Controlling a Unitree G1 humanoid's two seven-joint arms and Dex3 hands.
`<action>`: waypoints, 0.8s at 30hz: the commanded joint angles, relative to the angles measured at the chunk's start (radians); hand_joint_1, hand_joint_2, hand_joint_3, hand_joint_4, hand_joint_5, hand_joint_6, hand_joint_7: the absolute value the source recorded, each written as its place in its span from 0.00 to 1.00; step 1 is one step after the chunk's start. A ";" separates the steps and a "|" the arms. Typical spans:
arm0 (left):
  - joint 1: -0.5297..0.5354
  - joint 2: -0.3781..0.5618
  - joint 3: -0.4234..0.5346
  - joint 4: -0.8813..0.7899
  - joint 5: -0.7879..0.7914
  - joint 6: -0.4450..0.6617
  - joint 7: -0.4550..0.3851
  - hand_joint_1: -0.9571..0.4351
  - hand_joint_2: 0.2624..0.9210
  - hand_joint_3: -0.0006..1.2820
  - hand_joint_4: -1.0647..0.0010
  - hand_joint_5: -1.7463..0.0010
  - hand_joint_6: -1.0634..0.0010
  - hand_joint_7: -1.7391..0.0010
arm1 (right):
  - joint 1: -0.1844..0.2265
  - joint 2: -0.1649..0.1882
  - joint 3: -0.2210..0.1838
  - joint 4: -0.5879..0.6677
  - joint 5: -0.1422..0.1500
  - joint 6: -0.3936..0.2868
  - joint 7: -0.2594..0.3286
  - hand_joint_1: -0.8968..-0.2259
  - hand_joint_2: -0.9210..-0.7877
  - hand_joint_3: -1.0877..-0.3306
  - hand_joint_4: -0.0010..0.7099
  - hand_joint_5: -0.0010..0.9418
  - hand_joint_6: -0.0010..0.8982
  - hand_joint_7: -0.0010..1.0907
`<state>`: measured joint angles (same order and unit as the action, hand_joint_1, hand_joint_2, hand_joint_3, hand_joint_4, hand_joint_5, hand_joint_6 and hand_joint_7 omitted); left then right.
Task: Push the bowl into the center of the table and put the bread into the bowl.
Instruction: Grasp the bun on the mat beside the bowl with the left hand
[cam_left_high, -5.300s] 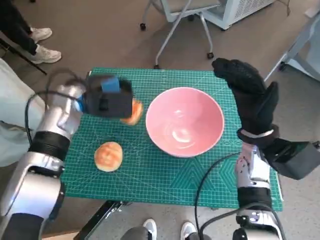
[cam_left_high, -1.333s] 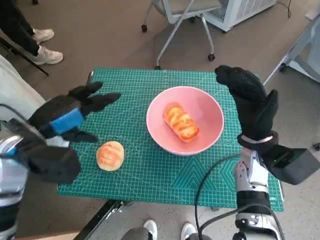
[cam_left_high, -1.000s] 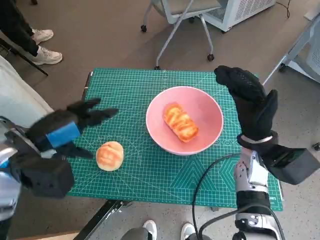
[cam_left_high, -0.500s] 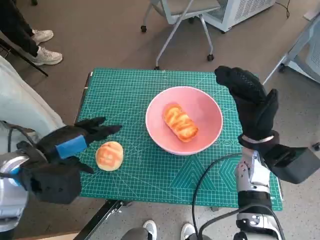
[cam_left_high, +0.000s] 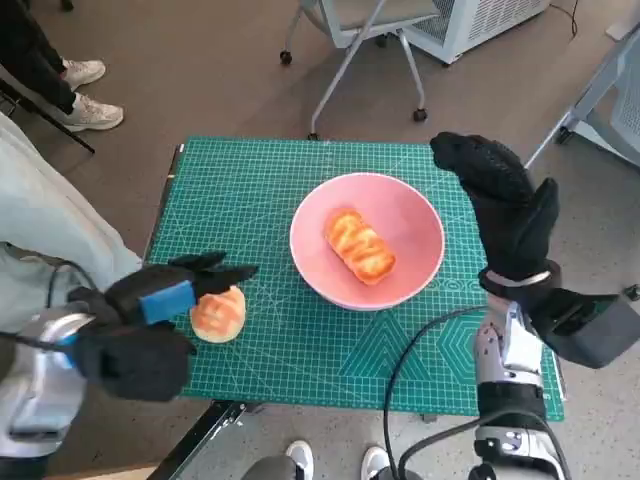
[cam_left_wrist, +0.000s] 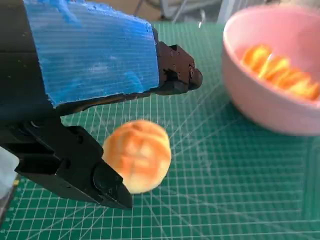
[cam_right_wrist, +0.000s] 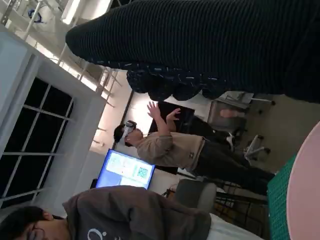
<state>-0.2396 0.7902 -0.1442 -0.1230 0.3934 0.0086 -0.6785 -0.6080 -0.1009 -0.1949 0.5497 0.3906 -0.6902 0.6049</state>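
A pink bowl stands near the middle of the green cutting mat, with a long glazed bread roll lying inside it. A round bun lies on the mat near its front left. My left hand hovers just over and left of the bun, holding nothing, its fingers spread above the bun. The bowl and the roll show beyond it in the left wrist view. My right hand is raised upright beside the bowl's right rim, fingers together, holding nothing.
An office chair base stands behind the table. A person's shoes show at the far left, and pale fabric lies by the table's left edge. Two people appear in the right wrist view. A black cable crosses the mat's front right.
My left hand has moved right from the table's left edge until its fingers lie over the round bun. The right hand, the bowl and the roll have stayed put.
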 joint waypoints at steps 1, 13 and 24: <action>-0.045 -0.025 -0.056 0.089 0.051 -0.021 0.024 0.84 0.69 0.01 0.84 0.99 0.77 0.99 | 0.024 -0.006 -0.003 0.004 -0.003 0.008 -0.005 0.34 0.00 0.47 0.28 0.00 0.05 0.50; -0.104 -0.048 -0.150 0.231 0.195 -0.041 0.094 0.87 0.92 0.03 0.39 0.97 0.35 0.95 | 0.027 -0.006 -0.005 -0.002 -0.004 0.007 -0.012 0.35 0.00 0.47 0.28 0.00 0.06 0.50; -0.097 -0.018 -0.135 0.269 0.231 -0.159 0.197 0.69 0.97 0.03 0.28 0.39 0.35 0.38 | 0.029 -0.004 -0.002 -0.004 -0.006 0.008 -0.020 0.35 0.00 0.46 0.28 0.00 0.06 0.50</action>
<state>-0.3503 0.7534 -0.2842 0.1386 0.6255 -0.1334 -0.4804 -0.6038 -0.1077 -0.1964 0.5439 0.3894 -0.6905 0.5943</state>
